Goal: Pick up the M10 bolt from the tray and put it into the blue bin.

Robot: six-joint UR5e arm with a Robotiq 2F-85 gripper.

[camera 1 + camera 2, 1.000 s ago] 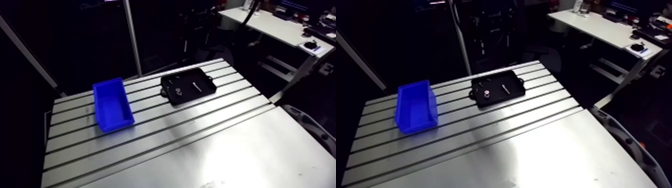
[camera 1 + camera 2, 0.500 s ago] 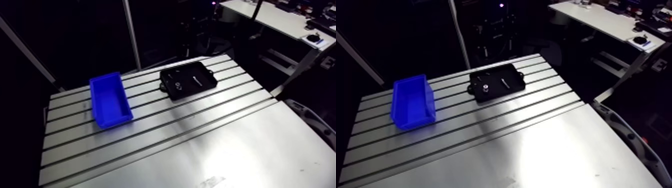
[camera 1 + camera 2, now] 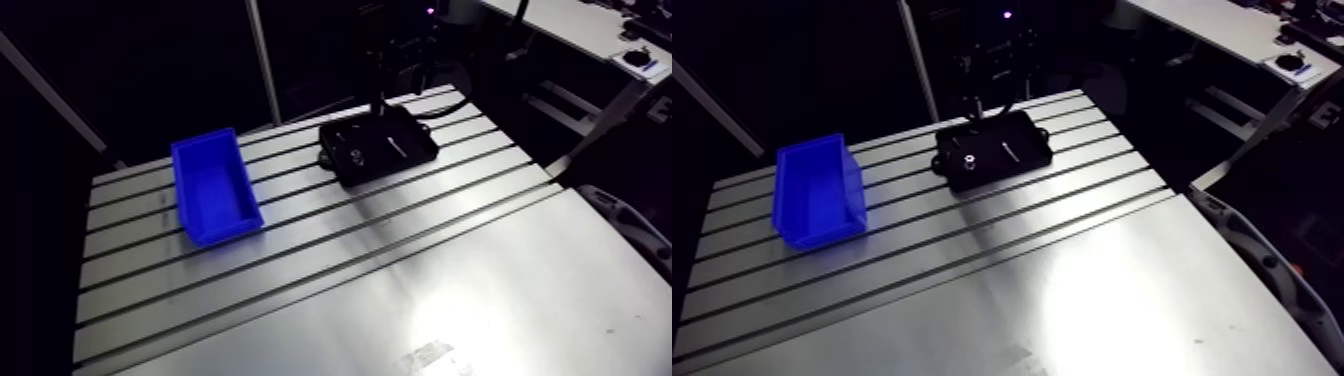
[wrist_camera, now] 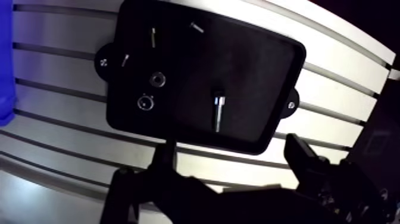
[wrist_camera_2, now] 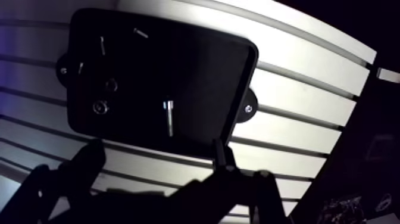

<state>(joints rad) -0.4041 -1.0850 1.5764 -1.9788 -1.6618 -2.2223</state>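
The blue bin [image 3: 215,190] is seen at the left of the slotted table [image 3: 400,290] in the arm view, open-topped, with nothing visible in it. Well apart from it, further right, the black tray [image 3: 420,135] is set across the slots.

In the wrist view the tray's contents are made out. Several small screws [image 4: 153,37], a washer [image 4: 158,78] and a ring-shaped nut [image 4: 145,102] are gathered toward the bin-side end. The M10 bolt [image 4: 218,110], judged to be the largest piece, lies flat on the tray floor by itself, clear of the other parts and nearer the tray's middle.

The gripper [image 4: 231,152] is held above the tray's near rim with its fingers spread wide and nothing between them; the bolt lies ahead of it, not yet bracketed.

Several failures can be foreseen. If the descent is made from this spot, a finger could be driven onto the rim rather than the floor. The round shank could be rolled aside if one finger touches first. A grip taken near one end could let the bolt swing and slip on the long carry to the bin. A smaller screw could also be mistaken for the target.
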